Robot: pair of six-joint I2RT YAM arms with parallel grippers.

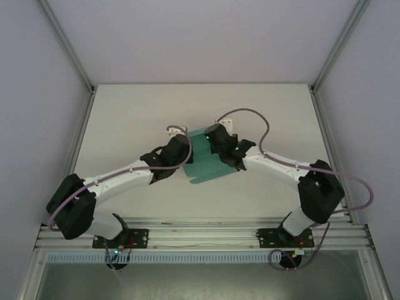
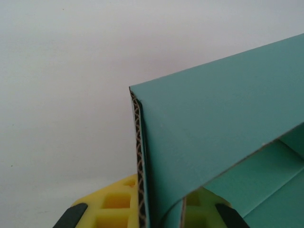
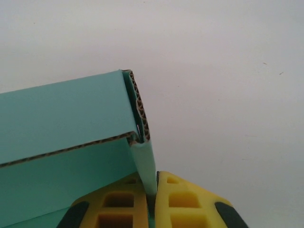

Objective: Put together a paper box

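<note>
Top external view: the paper box (image 1: 206,161), centre frame over the desk (image 1: 137,112), is grasped by the left end effector (image 1: 182,153) and right end effector (image 1: 220,147); left wrist view: card edge pinched, bottom; right wrist view: thin flap pinched, so uneven pulling could tear or slip it.

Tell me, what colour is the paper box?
The paper box is plain teal-green, with no pattern. It shows best in the left wrist view.
</note>
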